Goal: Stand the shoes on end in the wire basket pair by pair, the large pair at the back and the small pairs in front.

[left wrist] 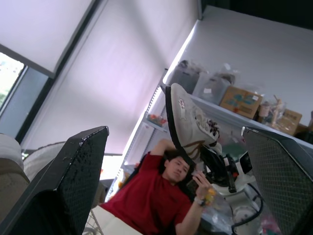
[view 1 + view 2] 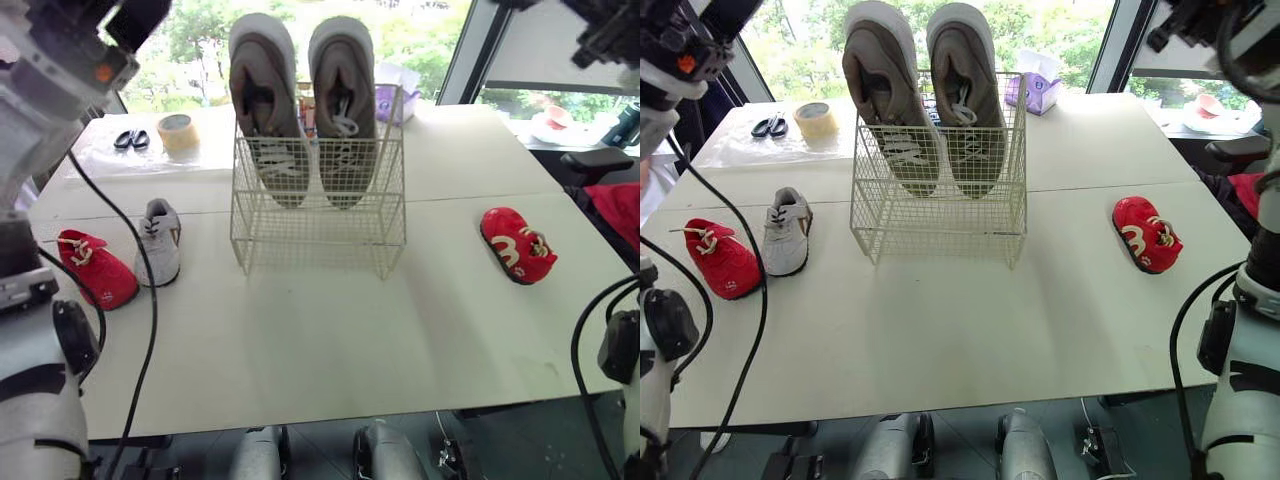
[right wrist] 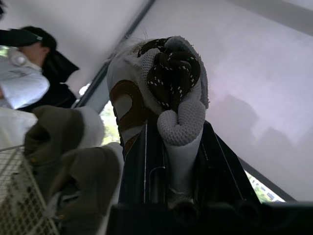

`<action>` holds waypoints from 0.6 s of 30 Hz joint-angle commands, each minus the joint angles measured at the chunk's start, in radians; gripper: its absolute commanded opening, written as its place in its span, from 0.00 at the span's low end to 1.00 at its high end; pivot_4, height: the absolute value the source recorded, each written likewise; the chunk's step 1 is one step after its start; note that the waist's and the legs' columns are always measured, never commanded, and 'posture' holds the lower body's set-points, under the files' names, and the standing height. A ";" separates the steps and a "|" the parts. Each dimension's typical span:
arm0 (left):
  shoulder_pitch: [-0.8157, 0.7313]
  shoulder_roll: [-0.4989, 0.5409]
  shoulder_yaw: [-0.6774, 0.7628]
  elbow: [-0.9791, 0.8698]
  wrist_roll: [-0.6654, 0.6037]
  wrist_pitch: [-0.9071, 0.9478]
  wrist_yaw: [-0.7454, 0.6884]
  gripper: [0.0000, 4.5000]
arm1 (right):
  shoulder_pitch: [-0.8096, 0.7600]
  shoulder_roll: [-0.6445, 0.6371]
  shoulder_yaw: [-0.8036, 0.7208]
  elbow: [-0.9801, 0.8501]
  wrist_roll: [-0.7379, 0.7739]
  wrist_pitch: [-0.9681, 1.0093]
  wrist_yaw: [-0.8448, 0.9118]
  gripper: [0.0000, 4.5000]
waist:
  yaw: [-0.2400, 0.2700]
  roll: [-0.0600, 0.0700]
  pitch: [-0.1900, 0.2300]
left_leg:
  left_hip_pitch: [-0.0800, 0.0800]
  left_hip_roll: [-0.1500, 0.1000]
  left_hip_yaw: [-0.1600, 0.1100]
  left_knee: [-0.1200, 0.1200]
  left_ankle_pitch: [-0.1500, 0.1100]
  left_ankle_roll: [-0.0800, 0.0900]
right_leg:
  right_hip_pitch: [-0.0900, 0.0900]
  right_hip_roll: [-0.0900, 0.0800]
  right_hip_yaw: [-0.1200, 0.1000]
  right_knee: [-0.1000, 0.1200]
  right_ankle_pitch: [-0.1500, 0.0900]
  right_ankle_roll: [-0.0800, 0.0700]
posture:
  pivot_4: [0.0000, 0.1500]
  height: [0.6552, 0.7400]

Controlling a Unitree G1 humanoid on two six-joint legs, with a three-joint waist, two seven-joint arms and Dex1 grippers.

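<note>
Shoes of the large grey pair [image 2: 262, 100] are stood on end at the back of the wire basket [image 2: 320, 240], well apart from all fingers. A small grey shoe [image 3: 161, 83] is pinched between the right fingers [image 3: 139, 166]. The left fingers [image 1: 73, 181] are spread. A red shoe [image 2: 95, 265], a grey-white shoe [image 2: 160, 240] and a second red shoe [image 2: 517, 245] are laid flat on the worktop [image 2: 330, 330].

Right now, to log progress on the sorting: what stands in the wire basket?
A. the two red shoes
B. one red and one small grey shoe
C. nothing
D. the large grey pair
D: the large grey pair stands on end at the back of the wire basket; the left red shoe, the right red shoe and a small grey shoe lie on the table, and the right gripper is shut on the second small grey shoe.
</note>
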 commanded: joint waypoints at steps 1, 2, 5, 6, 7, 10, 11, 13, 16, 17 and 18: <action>-0.074 0.000 -0.036 0.030 0.087 0.067 -0.132 1.00 | -0.071 -0.006 0.017 -0.047 0.025 -0.014 0.072 0.02 | 0.001 -0.001 0.000 | 0.000 0.000 0.000 0.000 0.000 0.000 | 0.000 0.000 0.000 0.000 0.000 0.000 | 1.00 0.45; -0.086 -0.002 -0.048 0.040 0.115 0.082 -0.166 1.00 | -0.080 -0.002 0.027 -0.048 0.024 -0.016 0.086 0.02 | 0.001 -0.001 0.001 | -0.001 0.000 0.000 0.000 0.000 0.000 | -0.001 0.000 0.000 0.000 0.000 0.000 | 1.00 0.45; -0.126 -0.024 -0.085 0.043 0.184 0.123 -0.242 1.00 | -0.103 0.014 0.068 -0.050 0.011 -0.040 0.141 0.02 | 0.001 -0.001 0.001 | -0.002 0.000 0.000 0.000 0.000 0.000 | -0.001 0.000 0.000 -0.001 0.000 0.000 | 1.00 0.45; -0.140 -0.034 -0.087 0.048 0.194 0.138 -0.257 1.00 | -0.106 0.020 0.076 -0.052 0.009 -0.047 0.154 0.02 | 0.001 -0.002 0.001 | -0.002 0.000 0.000 0.000 0.000 0.000 | -0.001 0.000 0.000 -0.001 0.000 0.000 | 1.00 0.45; -0.151 -0.042 -0.087 0.051 0.208 0.149 -0.270 1.00 | -0.105 0.024 0.080 -0.054 0.009 -0.049 0.163 0.02 | 0.001 -0.002 0.001 | -0.002 0.000 0.000 0.000 0.000 0.000 | -0.001 0.000 0.000 -0.001 0.000 0.000 | 1.00 0.45; -0.167 -0.059 -0.094 0.056 0.266 0.162 -0.315 1.00 | -0.094 0.031 0.080 -0.064 0.010 -0.058 0.190 0.02 | -0.002 -0.002 0.001 | -0.002 0.000 0.000 0.000 0.000 0.000 | -0.001 0.000 0.000 -0.001 0.000 0.000 | 1.00 0.45; -0.176 -0.066 -0.090 0.068 0.274 0.174 -0.328 1.00 | -0.090 0.032 0.084 -0.067 0.001 -0.068 0.199 0.02 | -0.002 -0.002 0.001 | -0.002 0.000 0.000 -0.001 0.000 0.000 | -0.002 0.000 0.000 -0.001 0.000 0.000 | 1.00 0.45; -0.192 -0.075 -0.095 0.084 0.298 0.197 -0.367 1.00 | -0.082 0.039 0.085 -0.074 -0.001 -0.072 0.206 0.02 | -0.003 -0.002 0.001 | -0.002 0.000 0.000 -0.001 0.000 0.000 | -0.002 0.000 0.000 -0.001 0.000 0.000 | 1.00 0.45; -0.204 -0.069 -0.136 0.078 0.355 0.224 -0.456 1.00 | -0.071 0.046 0.094 -0.094 -0.011 -0.083 0.215 0.02 | -0.002 -0.002 0.002 | -0.002 0.000 0.001 -0.001 0.000 0.000 | -0.002 0.000 0.000 0.000 0.000 0.000 | 1.00 0.45; -0.207 -0.070 -0.146 0.079 0.377 0.222 -0.475 1.00 | -0.069 0.049 0.096 -0.099 -0.012 -0.083 0.216 0.02 | -0.003 -0.002 0.002 | -0.002 0.000 0.001 -0.001 0.000 0.000 | -0.002 0.000 0.000 0.000 0.000 0.000 | 1.00 0.45; -0.215 -0.075 -0.150 0.095 0.394 0.226 -0.489 1.00 | -0.068 0.051 0.099 -0.105 -0.015 -0.083 0.217 0.02 | -0.003 -0.002 0.002 | -0.002 0.000 0.001 -0.001 0.000 0.000 | -0.002 0.000 0.000 0.000 0.000 0.000 | 1.00 0.45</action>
